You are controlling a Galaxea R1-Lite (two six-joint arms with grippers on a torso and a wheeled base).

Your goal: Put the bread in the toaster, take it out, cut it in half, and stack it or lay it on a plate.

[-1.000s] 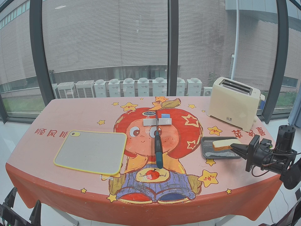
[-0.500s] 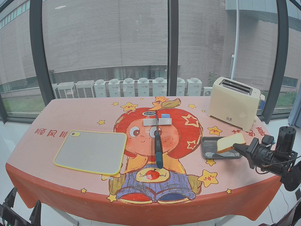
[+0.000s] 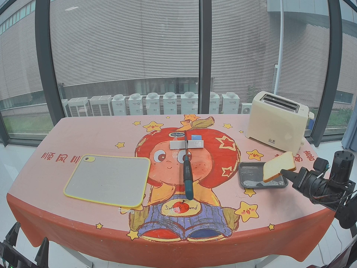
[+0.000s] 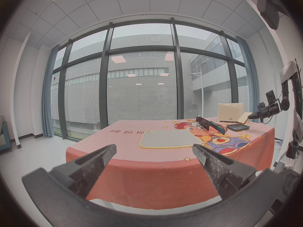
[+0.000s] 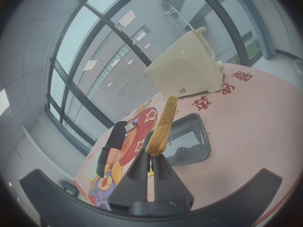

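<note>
A slice of bread (image 3: pixel 279 165) hangs tilted above the dark metal tray (image 3: pixel 250 175) at the table's right, and my right gripper (image 3: pixel 286 173) is shut on its near edge. In the right wrist view the bread (image 5: pixel 163 128) stands edge-on between the closed fingers (image 5: pixel 143 164), with the cream toaster (image 5: pixel 186 69) beyond it. The toaster (image 3: pixel 278 121) stands at the back right with its slots upward. A knife (image 3: pixel 187 170) with a teal handle lies in the table's middle on a small rest. My left gripper (image 4: pixel 154 161) is open, low and off the table's near left edge.
A grey cutting board (image 3: pixel 108 179) with a yellow rim lies at the front left. The table's right edge curves close beside the tray and my right arm. Windows stand behind the table.
My right gripper has turned the bread above the tray from flat to tilted upright, pulling slightly right. The left arm has kept still.
</note>
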